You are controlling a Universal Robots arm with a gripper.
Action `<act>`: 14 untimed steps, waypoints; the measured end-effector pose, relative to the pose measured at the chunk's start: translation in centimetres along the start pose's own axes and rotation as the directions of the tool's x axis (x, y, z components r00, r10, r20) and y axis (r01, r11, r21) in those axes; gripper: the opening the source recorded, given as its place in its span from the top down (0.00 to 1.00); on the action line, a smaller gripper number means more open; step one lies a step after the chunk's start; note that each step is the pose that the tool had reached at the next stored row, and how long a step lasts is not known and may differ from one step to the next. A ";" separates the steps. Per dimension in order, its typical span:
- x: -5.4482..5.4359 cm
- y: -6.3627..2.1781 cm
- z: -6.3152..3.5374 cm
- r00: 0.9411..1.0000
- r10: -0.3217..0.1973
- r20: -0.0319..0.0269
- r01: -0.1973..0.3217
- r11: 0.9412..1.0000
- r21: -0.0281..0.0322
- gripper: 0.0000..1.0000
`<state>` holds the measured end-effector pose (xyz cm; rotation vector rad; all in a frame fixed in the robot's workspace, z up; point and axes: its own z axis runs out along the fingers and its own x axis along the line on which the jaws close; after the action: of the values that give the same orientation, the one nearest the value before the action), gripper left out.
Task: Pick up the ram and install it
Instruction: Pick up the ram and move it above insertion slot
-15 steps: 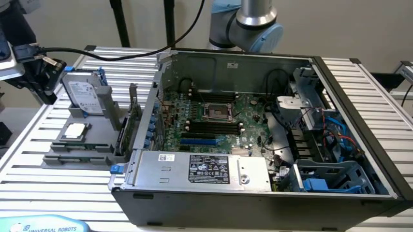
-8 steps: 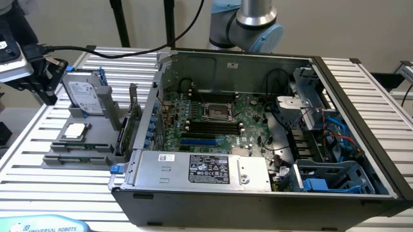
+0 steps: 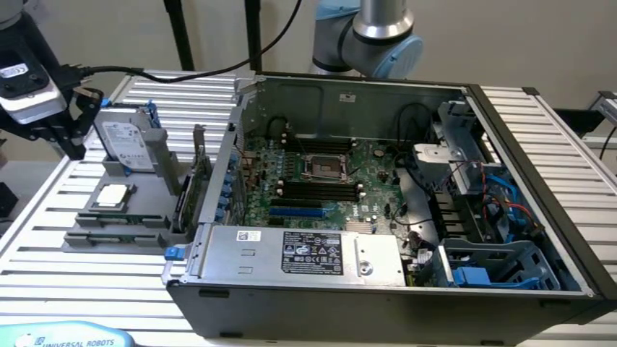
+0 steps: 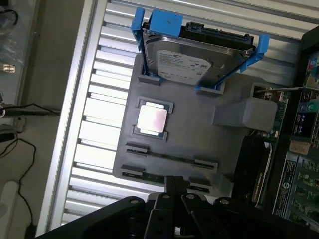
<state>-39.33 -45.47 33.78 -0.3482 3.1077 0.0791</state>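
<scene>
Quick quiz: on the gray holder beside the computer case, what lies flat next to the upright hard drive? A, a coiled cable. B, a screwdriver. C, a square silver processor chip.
C: the processor chip lies flat in a recess of the gray holder, beside the upright hard drive.

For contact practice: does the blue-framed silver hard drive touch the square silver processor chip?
Apart: the wrist view shows bare grey tray between hard drive and processor chip.

Silver arm [image 3: 381, 20] with pale-blue joint caps; black gripper [image 4: 175, 186].
</scene>
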 end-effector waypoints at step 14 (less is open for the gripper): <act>0.0 -0.05 1.03 0.968 -0.251 -0.012 0.251 0.968 -0.007 0.89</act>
<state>-39.33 -45.47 32.75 -0.7407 3.0456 0.0815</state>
